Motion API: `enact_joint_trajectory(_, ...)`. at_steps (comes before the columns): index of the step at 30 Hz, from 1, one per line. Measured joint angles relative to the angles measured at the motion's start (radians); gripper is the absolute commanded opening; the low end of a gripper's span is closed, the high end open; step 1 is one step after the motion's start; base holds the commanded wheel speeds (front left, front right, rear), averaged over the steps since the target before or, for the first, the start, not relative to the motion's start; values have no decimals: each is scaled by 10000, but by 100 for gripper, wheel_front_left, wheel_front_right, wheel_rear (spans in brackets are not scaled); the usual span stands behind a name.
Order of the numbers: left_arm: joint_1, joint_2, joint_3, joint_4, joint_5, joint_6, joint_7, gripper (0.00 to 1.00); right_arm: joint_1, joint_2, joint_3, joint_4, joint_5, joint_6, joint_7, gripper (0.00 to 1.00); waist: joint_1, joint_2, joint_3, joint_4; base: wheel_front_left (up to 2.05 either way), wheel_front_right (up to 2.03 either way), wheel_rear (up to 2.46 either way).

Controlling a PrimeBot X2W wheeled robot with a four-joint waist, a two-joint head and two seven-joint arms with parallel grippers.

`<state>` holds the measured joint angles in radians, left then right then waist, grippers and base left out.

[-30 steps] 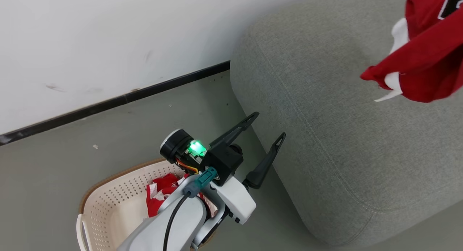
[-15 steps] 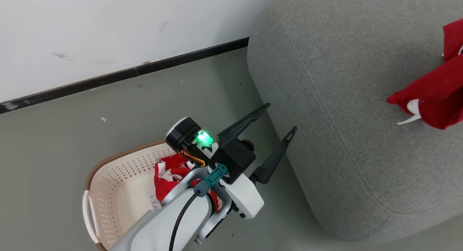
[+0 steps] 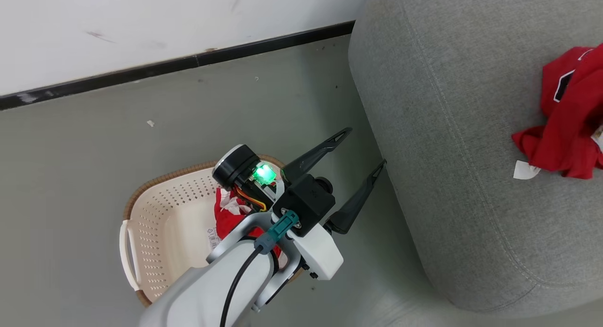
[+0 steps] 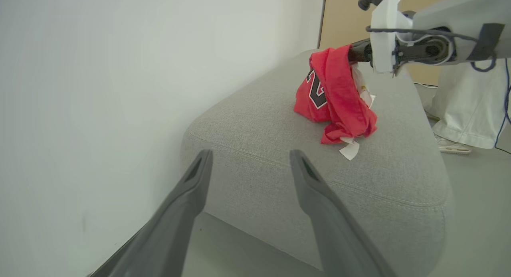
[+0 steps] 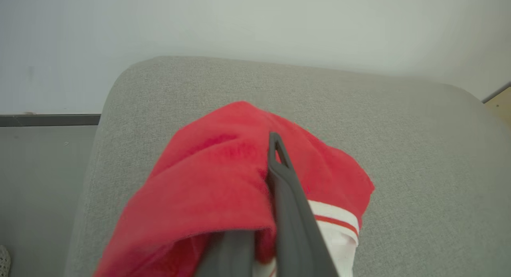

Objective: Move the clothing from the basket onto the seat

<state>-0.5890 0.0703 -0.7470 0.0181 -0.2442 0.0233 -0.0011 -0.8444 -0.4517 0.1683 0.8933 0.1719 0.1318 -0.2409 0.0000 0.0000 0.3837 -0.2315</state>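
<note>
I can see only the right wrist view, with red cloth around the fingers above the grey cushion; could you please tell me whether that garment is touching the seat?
Observer: Yes. In the left wrist view the red garment hangs from the right gripper, and its lower folds rest on the seat.
Operator: Thank you. Is there more clothing in the basket?
Observer: Yes, the head view shows red-and-white clothing in the basket on the floor.
Operator: And the left gripper, please?
Observer: The left gripper hovers open between basket and seat, fingers apart, holding nothing.
</note>
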Motion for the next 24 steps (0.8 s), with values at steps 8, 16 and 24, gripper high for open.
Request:
enact_joint_trajectory(8,-248,17,-2,-48,73,-40,-2,100,2,535,-261,359,-420,0,-71,0,0,0,337,321,0,0,0)
enact_joint_trajectory(16,-383,8,-46,-36,71,-100,-25,100,97,796,-443,159,-554,0,-71,0,0,0,526,530,0,0,0)
enact_joint_trajectory(24,-379,171,151,190,67,-127,-267,100,907,1014,-583,-451,-673,0,-73,100,0,0,455,475,0,0,0)
